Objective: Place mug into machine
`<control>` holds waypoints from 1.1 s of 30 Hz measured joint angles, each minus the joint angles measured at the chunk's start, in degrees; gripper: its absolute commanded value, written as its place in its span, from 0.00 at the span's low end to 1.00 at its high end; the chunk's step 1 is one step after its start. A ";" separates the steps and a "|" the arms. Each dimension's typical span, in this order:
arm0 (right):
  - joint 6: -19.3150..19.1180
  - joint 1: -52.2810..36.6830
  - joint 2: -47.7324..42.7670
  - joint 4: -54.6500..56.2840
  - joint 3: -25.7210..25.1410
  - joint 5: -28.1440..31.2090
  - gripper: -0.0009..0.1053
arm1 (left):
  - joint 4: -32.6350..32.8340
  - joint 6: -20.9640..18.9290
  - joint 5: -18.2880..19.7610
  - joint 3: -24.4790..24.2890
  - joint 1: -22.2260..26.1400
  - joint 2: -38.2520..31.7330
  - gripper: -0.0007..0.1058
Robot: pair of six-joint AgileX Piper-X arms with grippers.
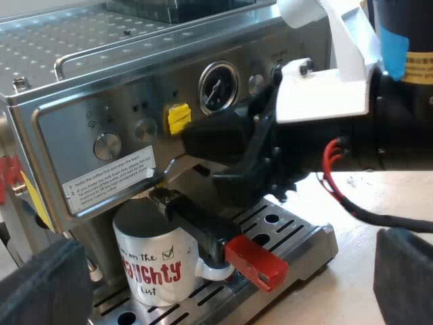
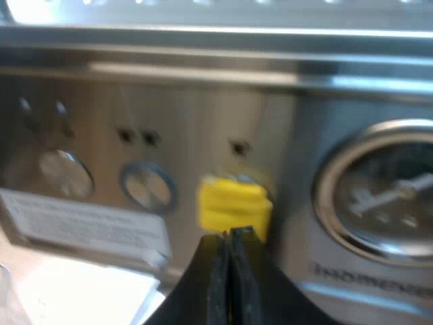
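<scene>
A white mug (image 1: 155,264) with red lettering stands upright on the espresso machine's drip tray (image 1: 298,237), under the metal holder (image 1: 196,220) locked into the machine's front, whose red end (image 1: 257,261) sticks out beside the mug's handle. My left gripper (image 1: 223,291) is open, its fingers (image 1: 40,284) spread wide, back from the mug, with nothing between them. My right gripper (image 2: 230,237) is shut with its tips at the yellow button (image 2: 233,203) on the machine's panel. In the left wrist view the right gripper (image 1: 203,135) also reaches to that yellow button (image 1: 178,117).
The machine's steel panel carries a pressure gauge (image 1: 218,87), round knobs (image 1: 107,145) and a white instruction label (image 1: 111,179). The right arm (image 1: 352,128) crosses in front of the machine above the tray. A pale tabletop (image 1: 352,271) lies beside the tray.
</scene>
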 measured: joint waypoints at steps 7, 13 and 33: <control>0.15 4.57 -5.34 12.31 0.00 1.02 0.42 | 0.19 0.00 0.00 0.00 0.00 0.00 0.80; 1.30 6.66 -9.80 20.00 0.00 0.01 0.76 | 0.19 0.00 0.00 0.00 0.00 0.11 0.80; 1.24 -7.98 -28.84 40.15 0.00 -2.78 0.76 | -6.59 -7.26 -8.69 -9.71 0.94 14.07 0.80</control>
